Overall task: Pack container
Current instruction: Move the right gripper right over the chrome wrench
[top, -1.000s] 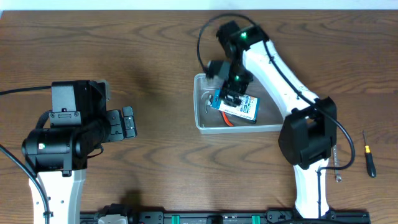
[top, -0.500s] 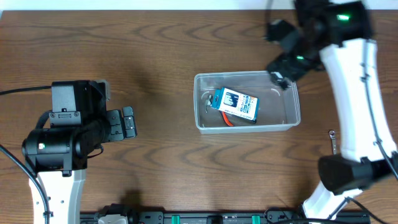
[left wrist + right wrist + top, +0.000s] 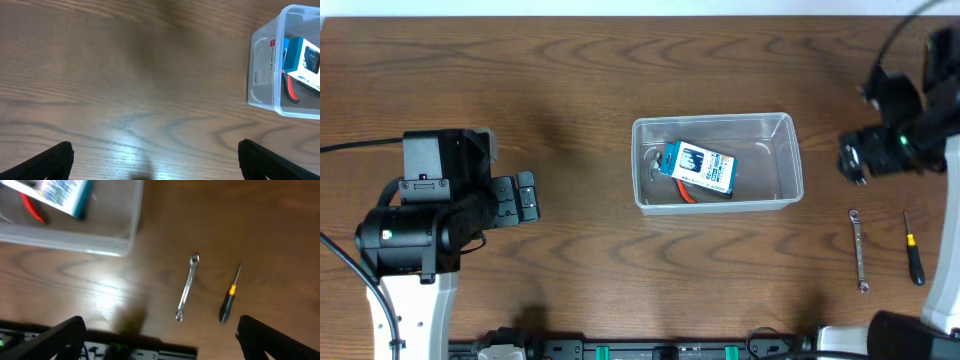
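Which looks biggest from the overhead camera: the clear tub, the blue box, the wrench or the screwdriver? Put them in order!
1. Clear tub
2. Blue box, lying inside it
3. Wrench and screwdriver: both thin and nearly alike, the wrench maybe slightly longer.

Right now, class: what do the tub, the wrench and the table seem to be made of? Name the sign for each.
Tub: clear glossy plastic, likely; its contents show through the walls. Wrench: bare metal, probably steel; silvery and thin. Table: wood or wood-look laminate; brown grain with a soft sheen.
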`<state>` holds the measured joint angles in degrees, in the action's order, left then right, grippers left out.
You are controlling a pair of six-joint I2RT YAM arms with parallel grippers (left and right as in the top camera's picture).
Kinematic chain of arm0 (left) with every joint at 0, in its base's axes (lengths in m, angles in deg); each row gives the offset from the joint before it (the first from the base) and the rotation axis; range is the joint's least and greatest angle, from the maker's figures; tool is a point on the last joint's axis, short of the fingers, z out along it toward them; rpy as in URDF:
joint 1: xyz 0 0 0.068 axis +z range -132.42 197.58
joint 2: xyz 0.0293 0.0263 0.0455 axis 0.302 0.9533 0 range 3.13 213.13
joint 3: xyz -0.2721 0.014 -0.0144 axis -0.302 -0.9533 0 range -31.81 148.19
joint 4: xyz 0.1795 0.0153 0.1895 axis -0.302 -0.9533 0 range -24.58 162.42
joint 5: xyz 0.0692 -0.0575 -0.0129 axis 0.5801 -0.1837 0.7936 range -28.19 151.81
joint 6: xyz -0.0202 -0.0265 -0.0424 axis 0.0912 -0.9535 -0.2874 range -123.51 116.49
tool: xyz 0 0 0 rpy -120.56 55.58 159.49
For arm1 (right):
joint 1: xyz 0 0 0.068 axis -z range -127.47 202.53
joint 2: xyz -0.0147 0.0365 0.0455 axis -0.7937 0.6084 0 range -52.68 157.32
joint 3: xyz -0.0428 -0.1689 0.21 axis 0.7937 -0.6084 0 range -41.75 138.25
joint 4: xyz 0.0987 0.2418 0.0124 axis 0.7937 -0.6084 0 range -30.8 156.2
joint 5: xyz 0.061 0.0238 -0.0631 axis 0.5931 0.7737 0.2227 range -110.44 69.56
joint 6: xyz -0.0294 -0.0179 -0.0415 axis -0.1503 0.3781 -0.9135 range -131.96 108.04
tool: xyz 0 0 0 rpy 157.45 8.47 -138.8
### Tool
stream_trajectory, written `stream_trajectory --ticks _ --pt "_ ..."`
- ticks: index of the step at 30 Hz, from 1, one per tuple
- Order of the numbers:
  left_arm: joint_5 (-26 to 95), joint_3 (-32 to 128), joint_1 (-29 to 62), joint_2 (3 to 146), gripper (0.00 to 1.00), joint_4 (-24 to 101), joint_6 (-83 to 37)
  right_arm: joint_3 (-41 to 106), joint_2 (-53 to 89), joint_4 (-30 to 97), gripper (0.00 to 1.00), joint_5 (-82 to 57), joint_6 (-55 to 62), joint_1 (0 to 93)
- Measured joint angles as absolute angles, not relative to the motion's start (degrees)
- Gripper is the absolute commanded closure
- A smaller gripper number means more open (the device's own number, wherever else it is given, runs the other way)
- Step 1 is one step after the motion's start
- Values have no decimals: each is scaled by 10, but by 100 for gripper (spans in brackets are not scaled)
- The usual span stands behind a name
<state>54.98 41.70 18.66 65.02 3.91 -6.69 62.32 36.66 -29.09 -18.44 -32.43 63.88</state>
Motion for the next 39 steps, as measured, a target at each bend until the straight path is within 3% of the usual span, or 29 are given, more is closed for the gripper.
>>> stream_trajectory --ticks 14,39 --pt "550 417 187 650 2 39 -67 301 389 -33 1 -199 -393 747" --pt "550 417 187 650 2 39 -67 112 389 205 1 -231 -395 779"
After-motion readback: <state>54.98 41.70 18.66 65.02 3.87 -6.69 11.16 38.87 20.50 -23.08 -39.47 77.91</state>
